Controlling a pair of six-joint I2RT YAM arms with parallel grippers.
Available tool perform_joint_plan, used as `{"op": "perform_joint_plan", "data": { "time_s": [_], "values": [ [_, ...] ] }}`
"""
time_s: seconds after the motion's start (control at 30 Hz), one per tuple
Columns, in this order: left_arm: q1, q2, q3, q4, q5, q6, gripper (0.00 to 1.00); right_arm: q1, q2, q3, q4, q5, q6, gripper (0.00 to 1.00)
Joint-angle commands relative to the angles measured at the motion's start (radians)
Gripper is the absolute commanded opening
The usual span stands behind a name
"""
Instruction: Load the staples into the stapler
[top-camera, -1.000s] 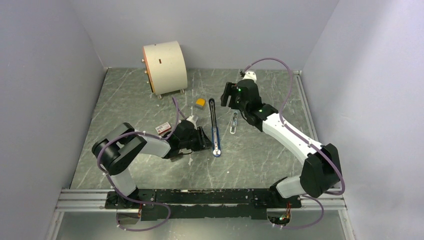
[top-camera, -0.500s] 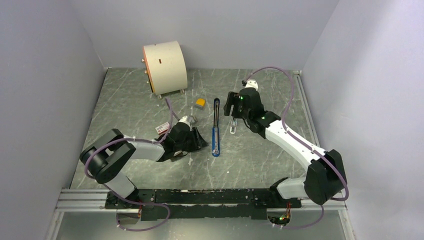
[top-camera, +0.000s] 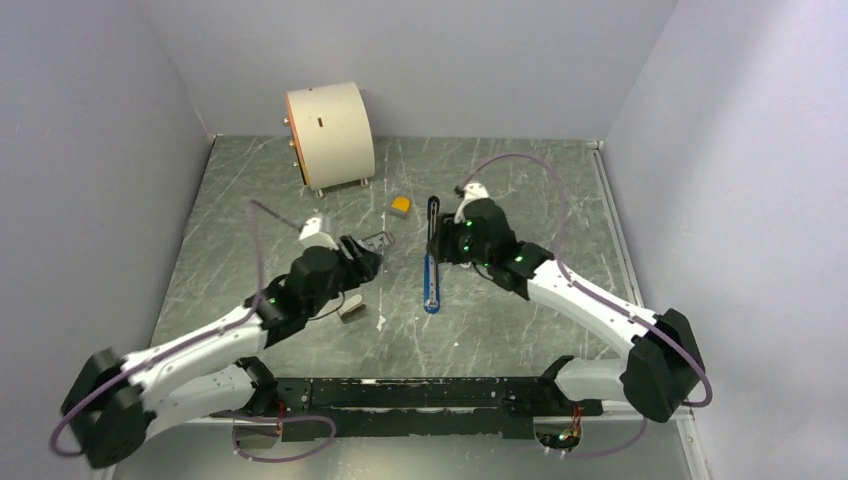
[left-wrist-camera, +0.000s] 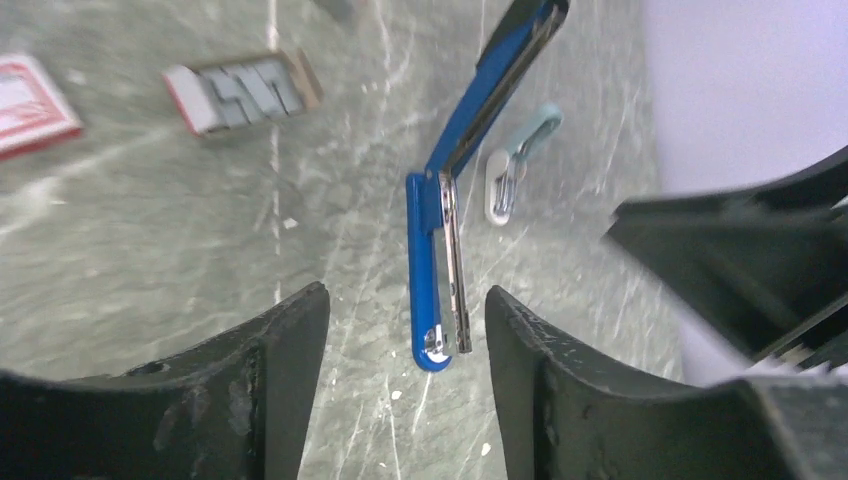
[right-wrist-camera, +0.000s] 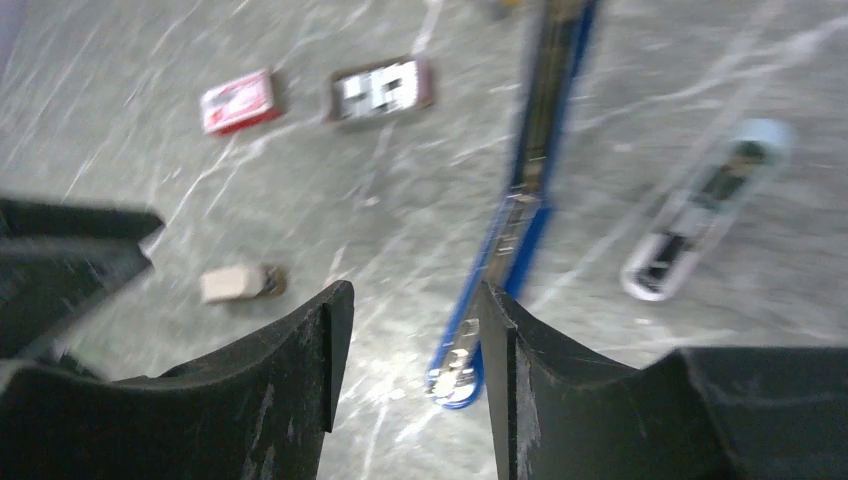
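The stapler (top-camera: 431, 280) stands open at mid-table, blue half near, black half far. It also shows in the left wrist view (left-wrist-camera: 425, 270) and the right wrist view (right-wrist-camera: 505, 250). The staples (top-camera: 377, 241) are grey ribbed strips in a small open brown tray left of the stapler; they also show in the left wrist view (left-wrist-camera: 245, 88) and the right wrist view (right-wrist-camera: 385, 88). My left gripper (top-camera: 363, 254) is open and empty, above the table beside the tray (left-wrist-camera: 405, 295). My right gripper (top-camera: 440, 245) is open and empty, just over the stapler's middle (right-wrist-camera: 415, 290).
A beige-grey block (top-camera: 350, 310) lies near the left arm. A red-and-white box (left-wrist-camera: 30, 95) lies left of the tray. A pale-blue staple remover (right-wrist-camera: 705, 210) lies right of the stapler. A yellow piece (top-camera: 400, 205) and a cream cylinder (top-camera: 330, 135) stand farther back.
My left arm has lifted and drawn back left from beside the stapler, uncovering the beige block and the tray. My right gripper has moved near and left, over the stapler.
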Motion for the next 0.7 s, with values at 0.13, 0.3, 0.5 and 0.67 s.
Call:
{"op": "perform_joint_plan", "data": {
  "time_s": [0.13, 0.3, 0.5, 0.67],
  "values": [
    [-0.004, -0.357, 0.078, -0.628, -0.304, -0.036, 0.82, 0.235, 0.202, 0.091, 0.099, -0.009, 0.015, 0.49],
    [-0.004, -0.442, 0.104, -0.798, -0.345, -0.065, 0.95, 0.318, 0.377, 0.206, 0.112, -0.002, 0.043, 0.38],
    [-0.004, -0.469, 0.051, -0.792, -0.322, -0.091, 0.93, 0.346, 0.55, 0.328, 0.05, 0.038, 0.12, 0.34],
    [-0.003, -0.474, -0.025, -0.77, -0.288, -0.158, 0.85, 0.348, 0.657, 0.41, 0.012, -0.008, 0.137, 0.37]
  ]
}}
